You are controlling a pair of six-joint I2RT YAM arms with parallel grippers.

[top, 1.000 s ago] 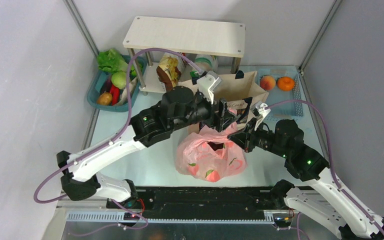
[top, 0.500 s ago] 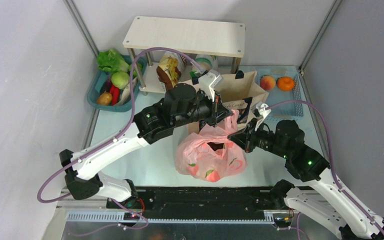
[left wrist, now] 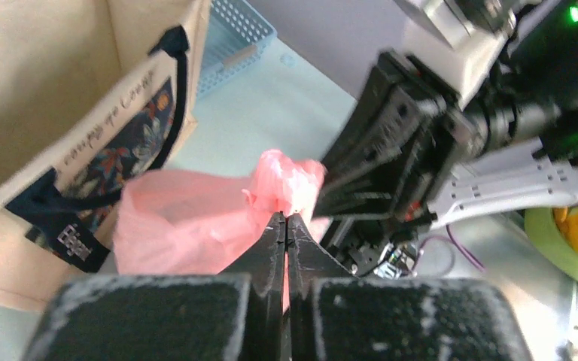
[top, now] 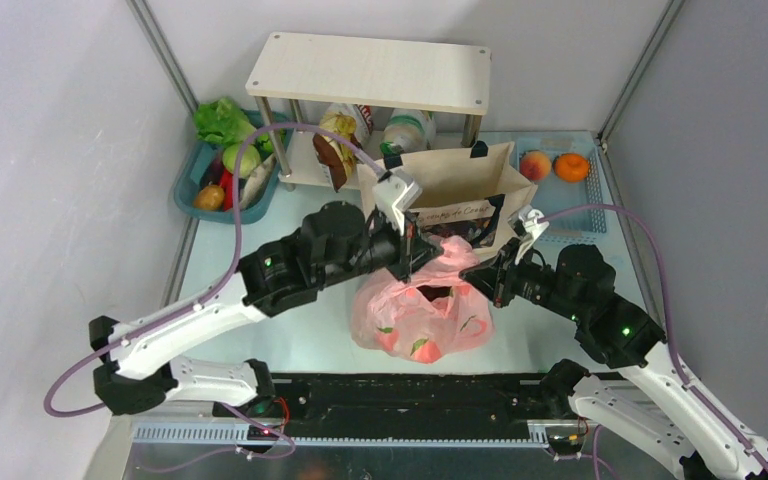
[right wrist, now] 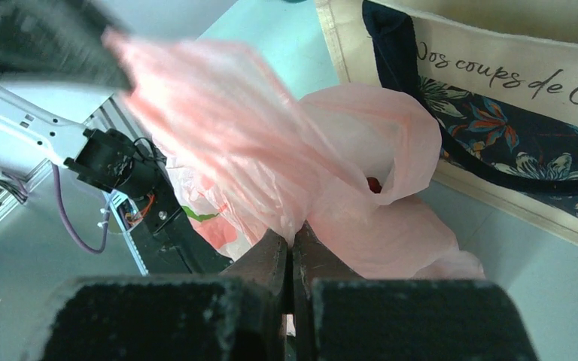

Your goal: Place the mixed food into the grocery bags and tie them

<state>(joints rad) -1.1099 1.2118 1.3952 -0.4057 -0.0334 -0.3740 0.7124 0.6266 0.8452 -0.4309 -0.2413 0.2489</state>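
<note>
Left claw (left wrist: 286,222) has its fingers pressed together on a bunched ear of the pink bag (top: 420,318), which sits slumped on the surface (top: 310,335), nearest the arm bases. The right claw (right wrist: 292,242) is likewise clamped on a twist of the same plastic. Inside the bag only a dark patch and a small red spot show through the mouth; what they are cannot be told. Just behind, touching the pink plastic, stands the canvas tote (top: 460,180), its lower front hidden by both claws. Farther back, items under the shelf (top: 370,70) are half covered by its top.
</note>
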